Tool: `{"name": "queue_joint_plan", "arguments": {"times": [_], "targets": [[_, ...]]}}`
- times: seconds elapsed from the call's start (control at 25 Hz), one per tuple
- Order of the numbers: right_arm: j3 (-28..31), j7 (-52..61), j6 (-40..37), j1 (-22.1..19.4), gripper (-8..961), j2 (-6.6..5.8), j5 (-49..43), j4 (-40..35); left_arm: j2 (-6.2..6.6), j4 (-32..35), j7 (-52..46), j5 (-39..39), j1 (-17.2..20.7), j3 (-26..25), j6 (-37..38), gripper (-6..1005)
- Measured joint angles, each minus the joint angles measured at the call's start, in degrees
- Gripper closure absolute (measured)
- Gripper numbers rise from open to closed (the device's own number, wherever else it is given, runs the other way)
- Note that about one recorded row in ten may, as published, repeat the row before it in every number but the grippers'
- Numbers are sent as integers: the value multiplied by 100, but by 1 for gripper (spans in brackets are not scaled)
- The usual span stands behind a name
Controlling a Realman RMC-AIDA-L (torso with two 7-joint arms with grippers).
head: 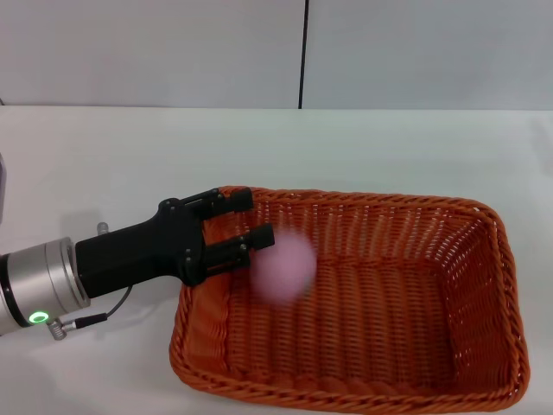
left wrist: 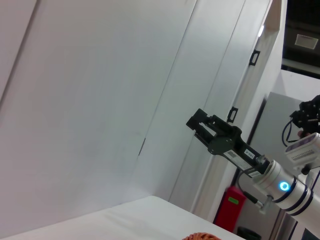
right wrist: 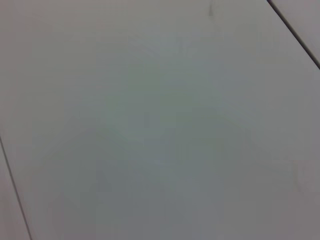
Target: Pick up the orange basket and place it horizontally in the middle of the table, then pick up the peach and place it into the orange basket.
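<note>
The orange basket point(head: 389, 346) lies lengthways on the white table point(head: 130, 156), filling the near right of the head view. A sliver of its rim point(left wrist: 201, 236) shows in the left wrist view. My left gripper point(head: 255, 218) reaches over the basket's left rim, open. The pink peach point(head: 283, 265) is a blurred ball just past the fingertips, above the basket's floor and free of the fingers. My right gripper point(left wrist: 199, 127) is seen only in the left wrist view, raised in the air away from the table, open and empty.
A pale wall with a dark vertical seam point(head: 303, 52) stands behind the table. A red object point(left wrist: 231, 207) stands on the floor beyond the table's edge. The right wrist view holds only a blank pale surface.
</note>
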Motion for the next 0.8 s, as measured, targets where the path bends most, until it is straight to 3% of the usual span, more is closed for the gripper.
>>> {"name": "queue_joint_plan", "arguments": {"times": [0.36, 0.48, 0.68, 0.8], "targets": [[0, 0, 0, 0, 519, 0, 0, 0, 15, 42, -8, -62, 13, -74, 12, 310], [0, 1, 0, 0, 519, 0, 0, 0, 21, 42, 12, -93, 39, -205, -18, 311], [71, 1, -1, -15, 520, 1, 0, 0, 34, 32, 271, -102, 200, -948, -252, 310], [123, 0, -1, -34, 520, 6, 0, 0, 25, -64, 776, -148, 418, -1728, -537, 310]]}}
